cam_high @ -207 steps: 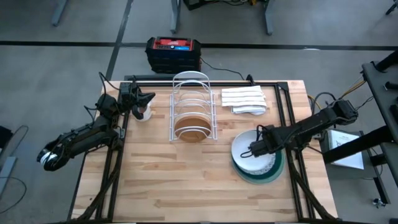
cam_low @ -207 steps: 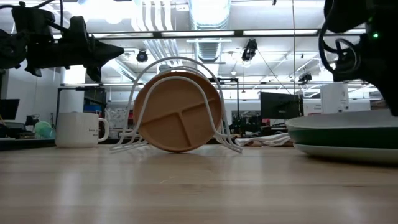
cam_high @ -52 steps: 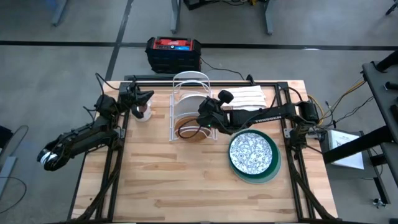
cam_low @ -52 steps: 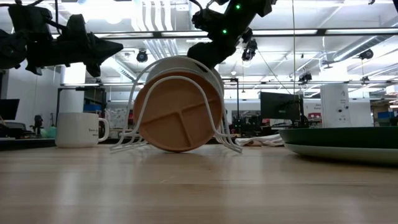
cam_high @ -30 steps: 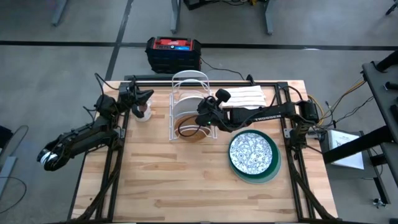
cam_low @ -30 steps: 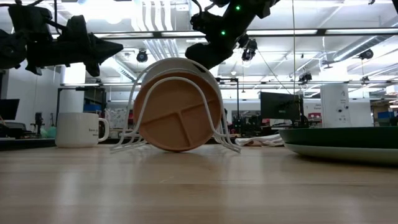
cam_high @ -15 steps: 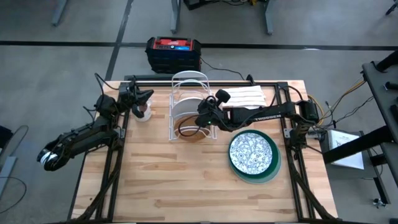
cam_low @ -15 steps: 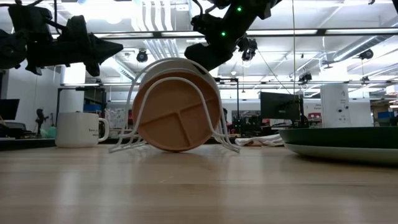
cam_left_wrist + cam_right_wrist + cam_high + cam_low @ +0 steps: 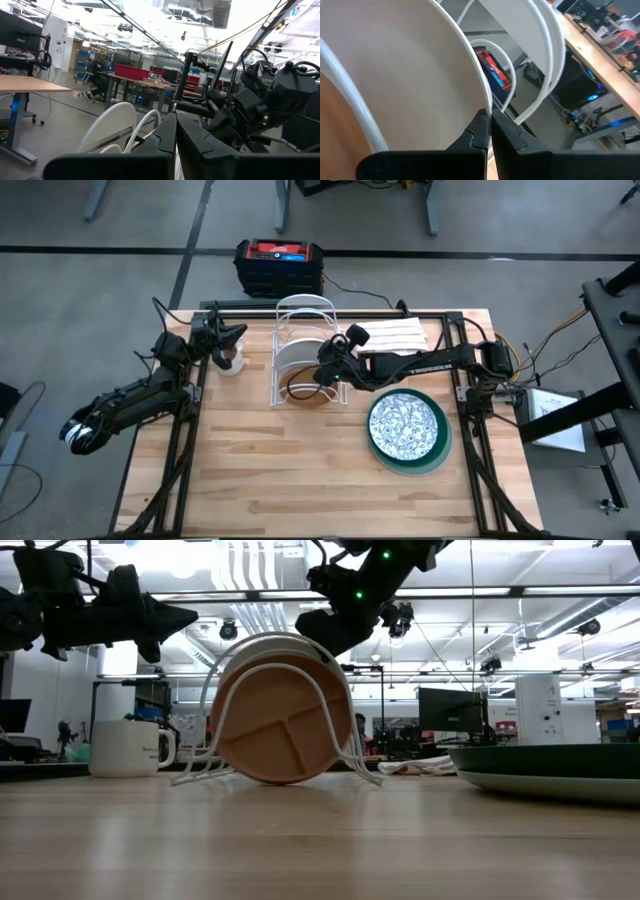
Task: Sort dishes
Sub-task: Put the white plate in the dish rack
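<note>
here the plain white plate [image 9: 298, 353] stands on edge in the wire rack [image 9: 285, 320], faces toward the worktop's [image 9: 300, 480] near and far ends, just behind the upright tan-brown plate [image 9: 285, 720]. the right pincer [image 9: 328, 369] is pinched shut on the white plate's rim. the grey-speckled plate [image 9: 407, 425] lies flat on the dark green plate [image 9: 440, 455]. the left pincer [image 9: 228, 341], closed and empty, hovers by the mug [image 9: 232, 361].

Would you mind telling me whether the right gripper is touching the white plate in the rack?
Touching. The right wrist view shows the right gripper shut on the white plate's rim, no gap between them.
</note>
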Controlling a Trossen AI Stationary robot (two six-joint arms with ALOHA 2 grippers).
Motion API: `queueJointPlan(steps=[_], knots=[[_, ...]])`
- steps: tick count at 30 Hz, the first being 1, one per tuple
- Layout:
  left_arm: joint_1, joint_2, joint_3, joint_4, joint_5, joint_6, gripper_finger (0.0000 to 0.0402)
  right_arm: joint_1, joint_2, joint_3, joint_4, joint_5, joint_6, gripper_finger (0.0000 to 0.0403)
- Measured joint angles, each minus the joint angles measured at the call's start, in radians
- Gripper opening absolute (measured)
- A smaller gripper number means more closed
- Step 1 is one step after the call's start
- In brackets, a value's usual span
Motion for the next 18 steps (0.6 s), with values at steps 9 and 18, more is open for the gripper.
queueJointPlan(steps=[9,18], knots=[[0.000,0.000,0.000,0.000,0.000,0.000,0.0000,-0.003,0.000,0.000,-0.038,-0.039,0.054,0.0000],[0.000,0.000,0.000,0.000,0.000,0.004,0.0000,-0.004,0.000,-0.002,-0.074,-0.060,0.077,0.0000]])
